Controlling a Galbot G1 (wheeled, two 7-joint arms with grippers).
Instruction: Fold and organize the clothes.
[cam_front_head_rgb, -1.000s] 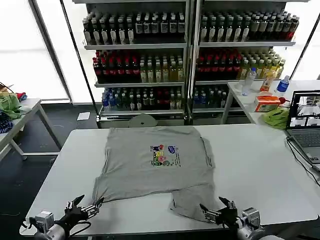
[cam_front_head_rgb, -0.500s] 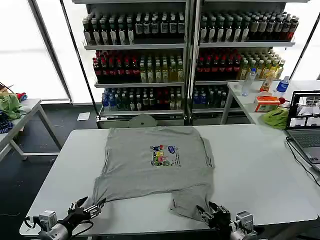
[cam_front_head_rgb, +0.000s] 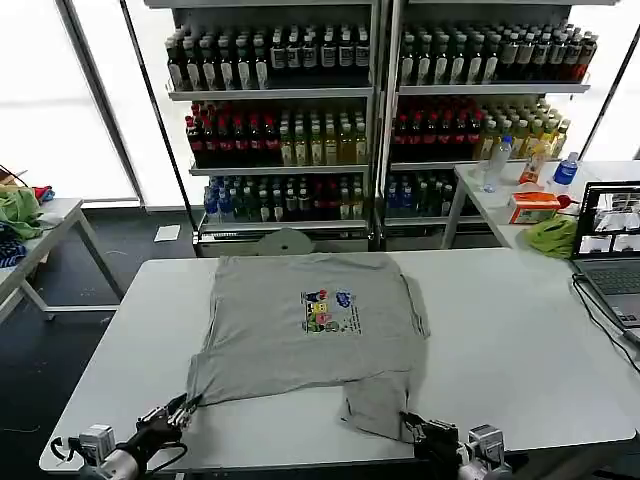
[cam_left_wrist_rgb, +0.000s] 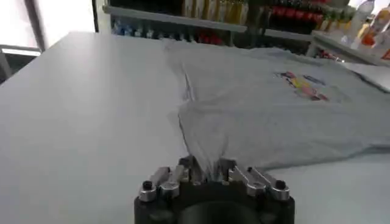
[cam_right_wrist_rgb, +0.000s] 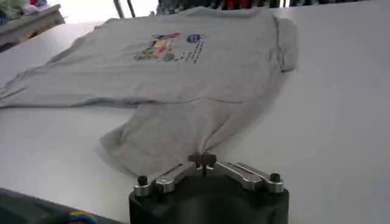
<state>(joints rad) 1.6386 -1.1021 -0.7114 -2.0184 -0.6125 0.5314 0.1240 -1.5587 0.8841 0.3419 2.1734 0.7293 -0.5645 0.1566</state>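
**A:** Where is the shirt (cam_front_head_rgb: 315, 335) being kept, and how is it lying?

**B:** It is being kept spread on the white table (cam_front_head_rgb: 520, 340), print side up, its neck end turned toward the shelves of bottles (cam_front_head_rgb: 380, 110) and its hem toward the robot. The hem is not lying straight: the part on the robot's right is hanging nearer the table's front edge than the part on the left.

**A:** What is being done with the two tools?

**B:** The left gripper (cam_front_head_rgb: 178, 411) is being held at the near left corner of the hem, fingers closed together with a pinch of grey cloth gathered between them, as the left wrist view (cam_left_wrist_rgb: 207, 172) shows. The right gripper (cam_front_head_rgb: 422, 430) is being held at the near right corner, its fingers likewise pressed together on the fabric edge (cam_right_wrist_rgb: 203, 159).

**A:** So which step is being worked?

**B:** Judging by both corners being pinched, the hem is being pulled straight.

**A:** And what is being called for next?

**B:** Probably both corners are to be kept down on the table and let go once the uneven hem has been adjusted.
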